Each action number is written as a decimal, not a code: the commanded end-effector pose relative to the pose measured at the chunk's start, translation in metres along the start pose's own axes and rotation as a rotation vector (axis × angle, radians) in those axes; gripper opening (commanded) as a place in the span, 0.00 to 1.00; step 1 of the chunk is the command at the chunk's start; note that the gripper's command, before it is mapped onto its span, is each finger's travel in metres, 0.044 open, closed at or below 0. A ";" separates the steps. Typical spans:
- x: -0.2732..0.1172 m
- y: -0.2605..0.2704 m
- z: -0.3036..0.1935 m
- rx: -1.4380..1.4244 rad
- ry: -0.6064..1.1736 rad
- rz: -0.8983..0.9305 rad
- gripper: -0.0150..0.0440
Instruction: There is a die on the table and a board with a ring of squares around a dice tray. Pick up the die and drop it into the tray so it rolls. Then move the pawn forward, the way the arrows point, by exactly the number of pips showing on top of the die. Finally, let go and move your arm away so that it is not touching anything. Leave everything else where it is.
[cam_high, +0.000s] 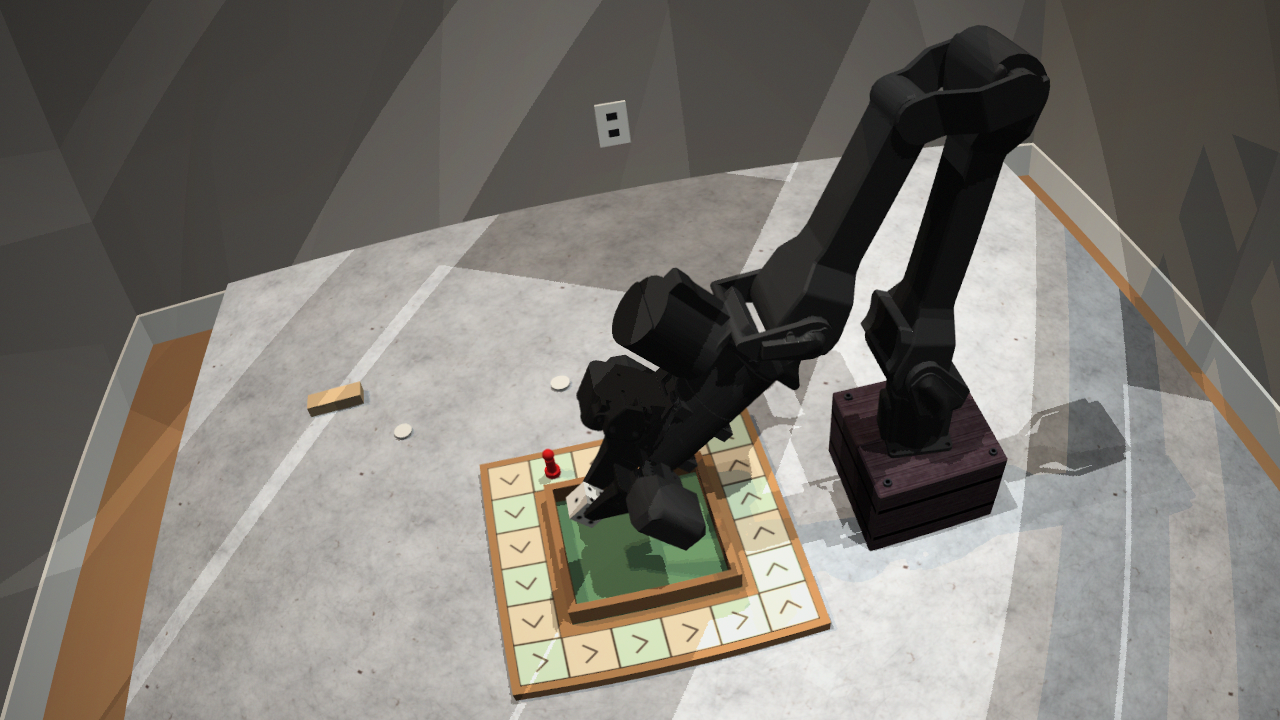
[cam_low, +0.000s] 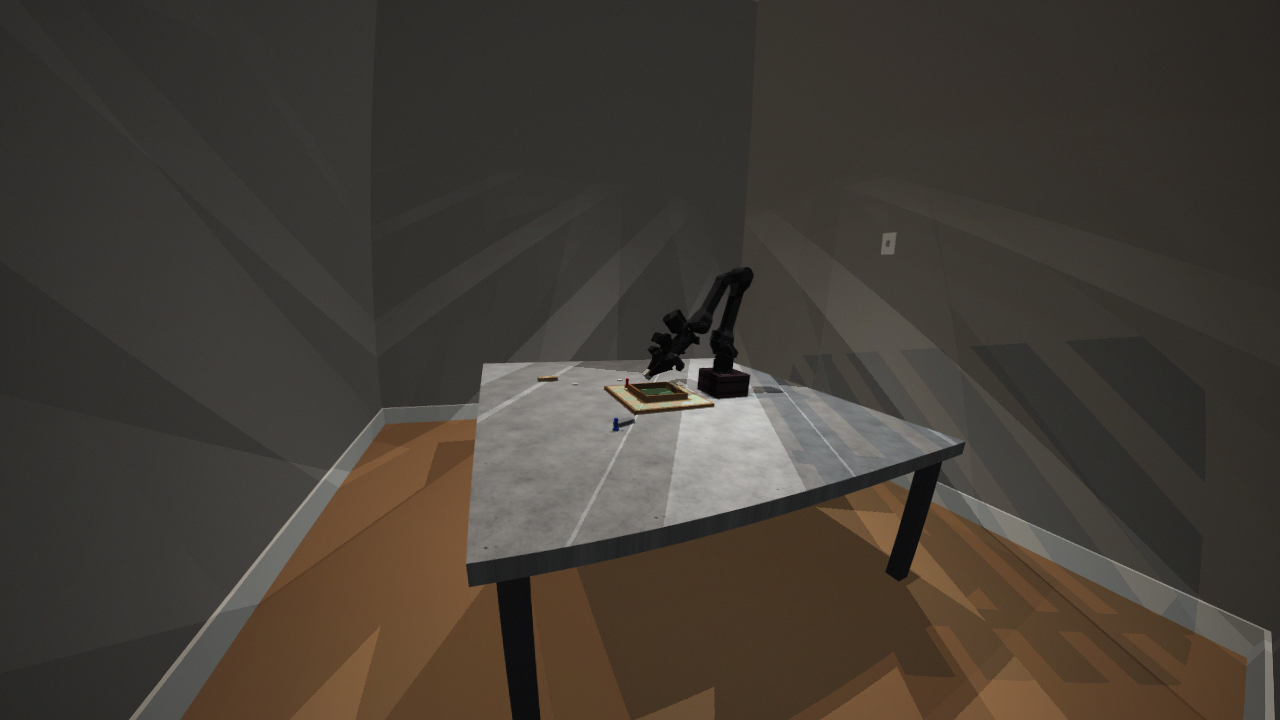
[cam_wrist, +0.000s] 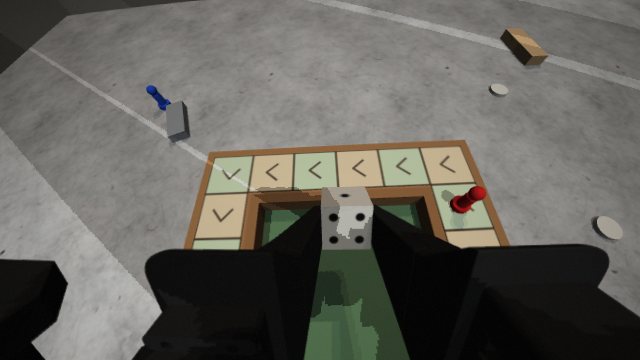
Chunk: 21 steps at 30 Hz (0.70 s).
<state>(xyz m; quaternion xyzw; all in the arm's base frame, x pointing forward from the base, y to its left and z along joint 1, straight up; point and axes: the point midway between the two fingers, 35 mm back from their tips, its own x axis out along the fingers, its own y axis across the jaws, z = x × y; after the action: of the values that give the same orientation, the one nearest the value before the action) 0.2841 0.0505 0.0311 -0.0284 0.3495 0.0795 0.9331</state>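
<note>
My gripper (cam_high: 586, 504) (cam_wrist: 344, 212) is shut on the white die (cam_high: 583, 499) (cam_low: 647, 374) (cam_wrist: 346, 220). It is tilted and holds the die above the dice tray (cam_high: 657, 598) (cam_low: 666, 397) (cam_wrist: 400, 192), towards the red pawn's side in the top view. In the wrist view, a four-pip face points at the camera and a one-pip face is above it. The red pawn (cam_high: 551, 465) (cam_low: 627, 382) (cam_wrist: 462, 202) stands upright on a green square of the board (cam_high: 640, 642) (cam_low: 644, 404) (cam_wrist: 315, 170), beside the corner square. The arm hides part of the board in the top view.
A blue pawn (cam_low: 615, 424) (cam_wrist: 159, 98) stands by a grey block (cam_wrist: 177, 120) off the board. A wooden block (cam_high: 335, 398) (cam_low: 547, 378) (cam_wrist: 523, 46) and two white discs (cam_high: 560, 383) (cam_high: 402, 430) lie beyond the pawn's side. The arm's base box (cam_high: 917, 465) stands beside the board.
</note>
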 end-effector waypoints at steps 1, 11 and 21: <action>-0.015 -0.001 0.002 0.000 -0.020 -0.004 0.25; -0.052 -0.003 -0.001 -0.001 -0.018 -0.004 0.25; -0.051 -0.003 -0.001 0.004 -0.015 -0.009 0.25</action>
<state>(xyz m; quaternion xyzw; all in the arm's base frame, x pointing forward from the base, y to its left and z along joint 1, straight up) 0.2463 0.0407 0.0641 -0.0276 0.3428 0.0750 0.9360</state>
